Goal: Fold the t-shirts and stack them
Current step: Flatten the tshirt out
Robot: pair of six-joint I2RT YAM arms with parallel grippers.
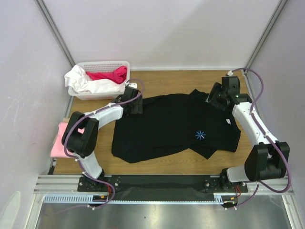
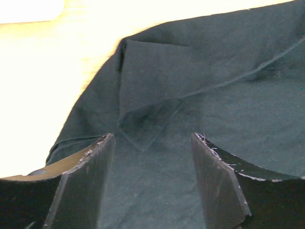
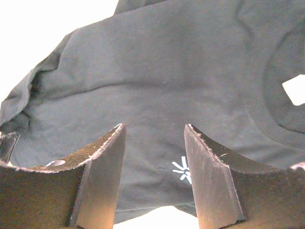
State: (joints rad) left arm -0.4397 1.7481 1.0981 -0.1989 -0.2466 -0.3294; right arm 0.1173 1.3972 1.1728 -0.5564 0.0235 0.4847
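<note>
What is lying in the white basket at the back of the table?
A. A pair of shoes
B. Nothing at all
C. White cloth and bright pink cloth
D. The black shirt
C: the white basket at the back left holds a heap of white cloth and bright pink cloth, while the black shirt lies outside it.
</note>
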